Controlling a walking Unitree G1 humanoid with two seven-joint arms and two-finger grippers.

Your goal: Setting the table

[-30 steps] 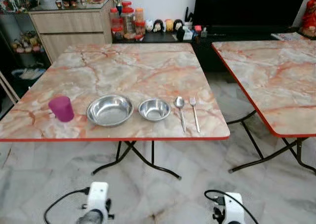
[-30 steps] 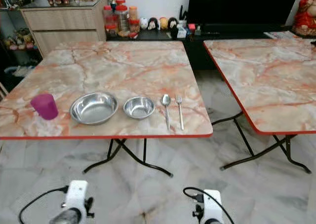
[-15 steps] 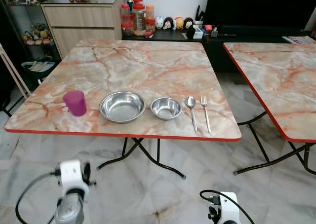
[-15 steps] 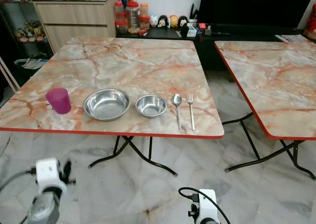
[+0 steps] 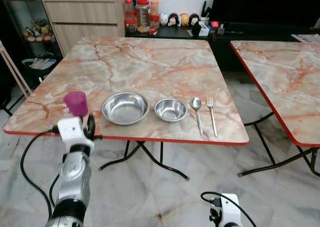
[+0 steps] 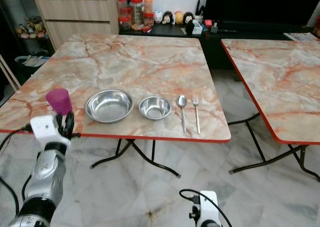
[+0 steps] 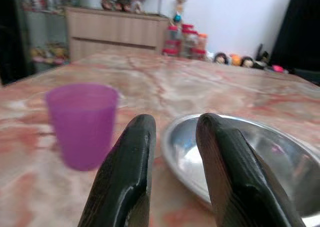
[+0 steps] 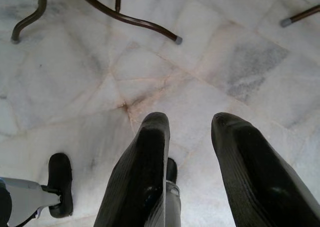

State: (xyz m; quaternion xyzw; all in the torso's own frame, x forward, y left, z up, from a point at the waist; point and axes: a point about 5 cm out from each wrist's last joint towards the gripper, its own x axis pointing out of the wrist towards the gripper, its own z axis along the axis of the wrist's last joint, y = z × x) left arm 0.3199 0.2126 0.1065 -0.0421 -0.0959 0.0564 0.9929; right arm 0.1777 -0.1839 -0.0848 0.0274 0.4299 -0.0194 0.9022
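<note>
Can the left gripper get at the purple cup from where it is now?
Probably yes. The left gripper is raised at the table's near edge, fingers open, just short of the purple cup. Nothing lies between them; the big bowl sits off to the side.

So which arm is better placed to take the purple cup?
Left. The left gripper is raised at the table edge, just before the cup, fingers open. The right gripper hangs low, pointing at the floor.

Two bowls point(image 5: 125, 108), cup point(image 5: 76, 103), spoon point(image 5: 197, 113), fork point(image 5: 212, 115)
</note>
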